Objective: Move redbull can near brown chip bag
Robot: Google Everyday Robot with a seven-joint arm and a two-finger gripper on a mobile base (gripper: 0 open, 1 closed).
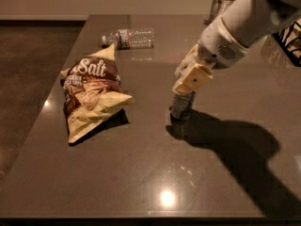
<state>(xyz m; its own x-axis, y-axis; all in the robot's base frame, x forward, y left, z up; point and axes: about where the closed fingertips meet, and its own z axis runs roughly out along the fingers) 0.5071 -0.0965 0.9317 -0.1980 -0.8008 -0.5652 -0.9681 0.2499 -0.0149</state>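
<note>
The redbull can [182, 106] is a slim dark grey can, upright near the middle of the table, its top hidden by my gripper. My gripper [190, 79] comes in from the upper right and is shut on the can's upper part, its cream fingers [195, 78] clasping it. The can's base looks at or just above the tabletop. The brown chip bag [90, 94], brown and tan with white "Salt" lettering, lies flat to the left, about one bag's width from the can.
A clear plastic water bottle [129, 37] lies on its side at the back of the dark table [141, 173]. A clear glass cup [220, 4] stands at the back right, partly behind my arm. The table's left edge borders dark floor.
</note>
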